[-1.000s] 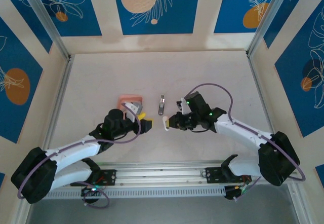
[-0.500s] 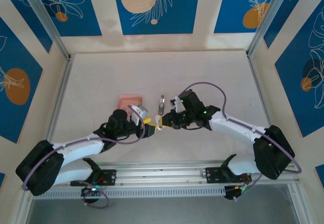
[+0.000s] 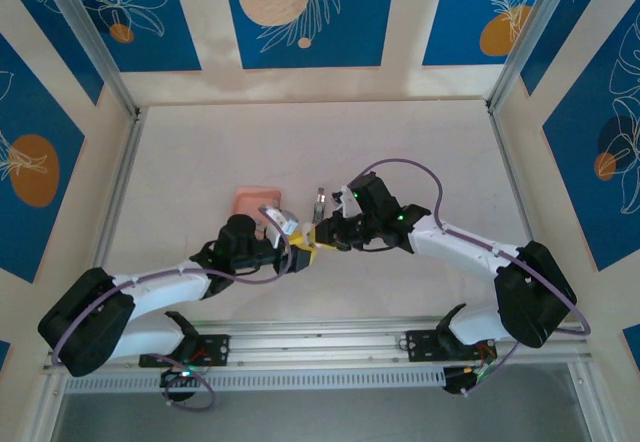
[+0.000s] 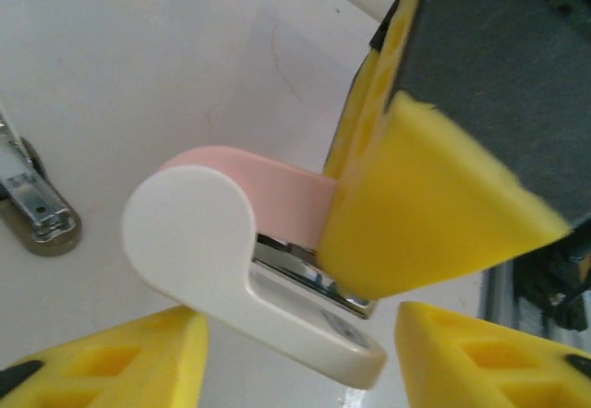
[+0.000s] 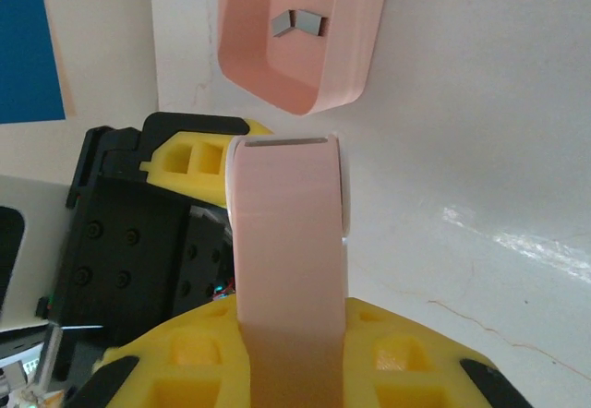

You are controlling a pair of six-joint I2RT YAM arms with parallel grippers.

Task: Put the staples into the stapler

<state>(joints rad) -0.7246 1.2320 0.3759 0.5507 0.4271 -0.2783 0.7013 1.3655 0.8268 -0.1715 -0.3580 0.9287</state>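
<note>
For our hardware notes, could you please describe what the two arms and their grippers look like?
The left arm and right arm have white links, black joints and green lights. A purple cable loops along each. The left gripper and right gripper have black bodies and blocky yellow fingers.

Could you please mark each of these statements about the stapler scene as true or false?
1. The right claw is shut on the pink-and-white stapler. True.
2. The salmon tray holds nothing. False: grey staples lie in it.
3. The left claw is clamped on the stapler. False: its yellow fingers stand apart on either side of it.
4. A small grey metal item lies on the table, apart from the tray. True.
</note>
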